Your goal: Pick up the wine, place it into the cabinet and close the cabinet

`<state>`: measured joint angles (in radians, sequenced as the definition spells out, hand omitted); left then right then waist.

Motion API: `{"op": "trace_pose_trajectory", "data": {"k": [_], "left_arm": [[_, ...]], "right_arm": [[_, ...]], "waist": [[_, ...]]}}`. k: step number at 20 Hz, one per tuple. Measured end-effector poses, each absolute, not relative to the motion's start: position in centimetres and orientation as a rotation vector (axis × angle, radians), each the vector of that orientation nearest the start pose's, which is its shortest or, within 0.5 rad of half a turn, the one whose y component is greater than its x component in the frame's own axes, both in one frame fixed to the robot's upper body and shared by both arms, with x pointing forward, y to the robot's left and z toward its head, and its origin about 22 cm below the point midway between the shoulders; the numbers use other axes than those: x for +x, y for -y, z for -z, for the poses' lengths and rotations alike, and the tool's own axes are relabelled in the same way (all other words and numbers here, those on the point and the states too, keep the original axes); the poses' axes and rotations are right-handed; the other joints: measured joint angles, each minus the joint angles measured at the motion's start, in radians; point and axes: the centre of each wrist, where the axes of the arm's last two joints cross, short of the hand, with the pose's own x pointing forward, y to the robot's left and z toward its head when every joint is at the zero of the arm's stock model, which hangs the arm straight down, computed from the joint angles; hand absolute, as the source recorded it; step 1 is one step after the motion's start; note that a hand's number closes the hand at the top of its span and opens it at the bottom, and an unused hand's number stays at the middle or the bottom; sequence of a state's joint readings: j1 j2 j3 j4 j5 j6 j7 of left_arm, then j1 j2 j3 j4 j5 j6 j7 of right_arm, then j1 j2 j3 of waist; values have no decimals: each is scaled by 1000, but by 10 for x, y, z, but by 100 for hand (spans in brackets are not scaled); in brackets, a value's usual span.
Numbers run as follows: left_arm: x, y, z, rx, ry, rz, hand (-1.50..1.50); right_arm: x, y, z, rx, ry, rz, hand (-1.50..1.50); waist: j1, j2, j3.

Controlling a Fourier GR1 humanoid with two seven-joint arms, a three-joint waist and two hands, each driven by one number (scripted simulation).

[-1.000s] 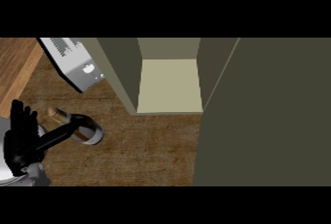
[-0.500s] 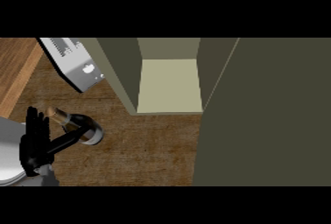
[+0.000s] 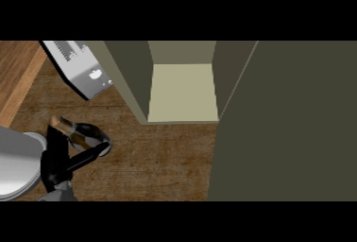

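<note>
The wine bottle (image 3: 75, 133), dark with a brown neck, lies tilted on the wooden counter at the lower left, neck pointing up-left. My left hand (image 3: 54, 163) comes in from the lower left edge, its fingers and thumb still open beside the bottle's body and hiding part of it. The cabinet (image 3: 182, 92) stands open at the top centre, showing a pale bare shelf. Its door (image 3: 293, 123) is swung out and fills the right side of the view. My right hand does not show.
A silver appliance (image 3: 82, 71) with small knobs sits at the upper left, just left of the cabinet's side wall (image 3: 129, 80). My grey left forearm (image 3: 17, 165) fills the lower left corner. Bare wooden counter (image 3: 153, 160) lies between the bottle and the door.
My left hand was open with fingers up at the left edge. It then swung over to the bottle but has not yet closed round it. The bottle has stayed in the same place.
</note>
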<state>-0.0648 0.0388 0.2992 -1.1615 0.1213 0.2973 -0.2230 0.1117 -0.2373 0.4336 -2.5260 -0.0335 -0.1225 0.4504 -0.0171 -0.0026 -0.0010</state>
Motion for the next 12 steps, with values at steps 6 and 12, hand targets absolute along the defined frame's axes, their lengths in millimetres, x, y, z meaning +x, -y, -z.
{"op": "trace_pose_trajectory", "data": {"k": [6, 12], "left_arm": [[231, -297, 99, 399, 1402, -540, -150], [238, -291, 107, 360, 1425, -633, -150]], "right_arm": [[120, 187, -179, 287, 1868, -296, -150], [121, 182, -182, 302, 1866, -291, -150]], "waist": [[-1, 0, 0], [1, -1, -1]]}}
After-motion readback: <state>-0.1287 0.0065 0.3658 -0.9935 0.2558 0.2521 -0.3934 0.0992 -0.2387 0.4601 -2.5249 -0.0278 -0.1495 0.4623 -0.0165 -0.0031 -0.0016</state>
